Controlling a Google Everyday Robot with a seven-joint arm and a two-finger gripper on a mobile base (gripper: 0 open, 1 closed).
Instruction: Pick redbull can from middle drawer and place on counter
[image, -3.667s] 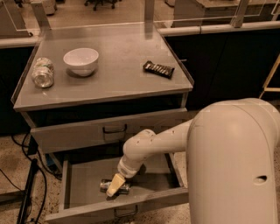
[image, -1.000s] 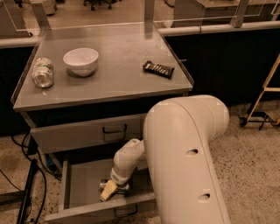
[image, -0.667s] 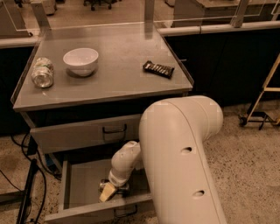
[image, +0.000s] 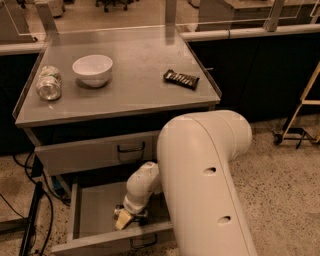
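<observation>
The hand (image: 124, 220) sits low inside the pulled-out middle drawer (image: 90, 212), at the redbull can (image: 119, 212), which is bound for the worktop (image: 135, 85). Whether it grips the can cannot be told.

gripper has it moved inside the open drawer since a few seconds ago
Yes: the gripper has shifted slightly left, toward the middle drawer's left wall and front edge.

The wide, shallow grey steel middle drawer (image: 90, 215) loses its right part behind the bulky cream robot arm (image: 205, 180), and both the arm and the drawer's front panel run off the bottom edge. Toward the front of that drawer, the gripper (image: 123, 220) covers most of the slim silvery redbull can (image: 118, 212), of which only the two ends show.
</observation>
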